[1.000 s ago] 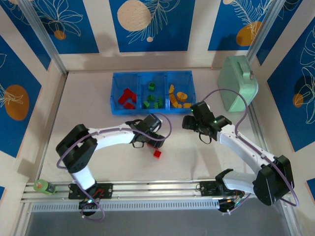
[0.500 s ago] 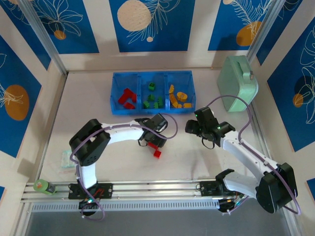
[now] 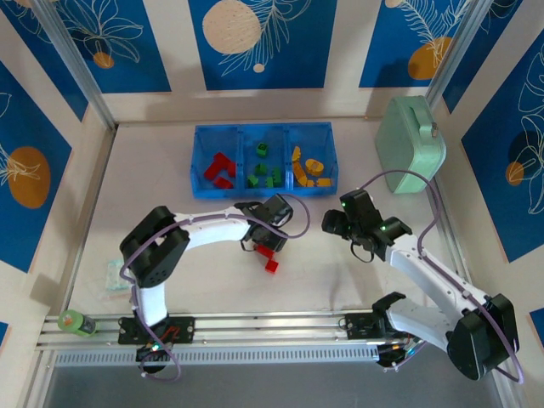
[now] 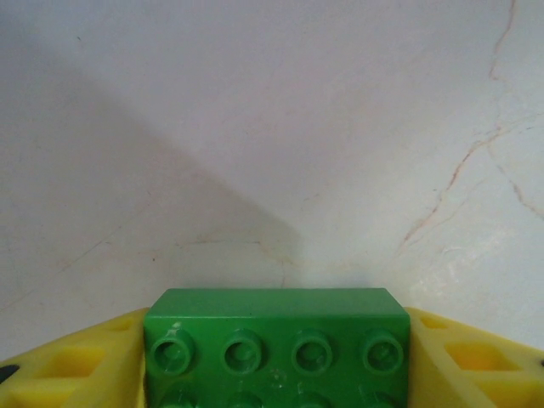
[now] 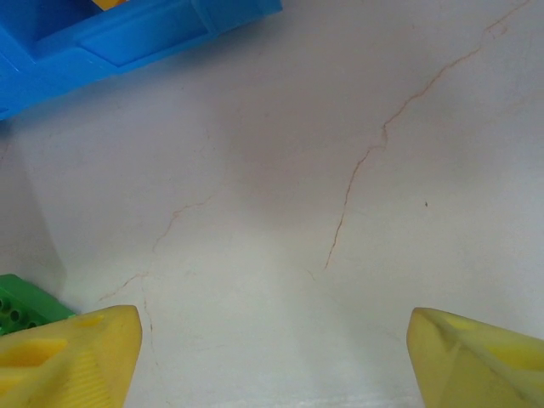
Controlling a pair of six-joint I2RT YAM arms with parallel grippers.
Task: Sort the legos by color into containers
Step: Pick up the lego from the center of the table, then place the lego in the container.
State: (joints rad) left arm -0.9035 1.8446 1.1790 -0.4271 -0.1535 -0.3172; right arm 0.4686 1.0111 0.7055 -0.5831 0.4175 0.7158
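One green lego (image 4: 272, 336) pinched inside left claw (image 4: 272, 378).

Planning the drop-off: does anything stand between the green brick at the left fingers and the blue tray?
Nothing visible. Bare table separates the green brick in the left fingers from the tray; a red brick lies on the near side.

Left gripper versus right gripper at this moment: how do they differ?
The left gripper has its fingers against both sides of a green lego; the right gripper has nothing between its jaws, just bare table. The left gripper's jaws stand narrower, the right gripper's wide open. Both have yellow fingers and point down at the table.
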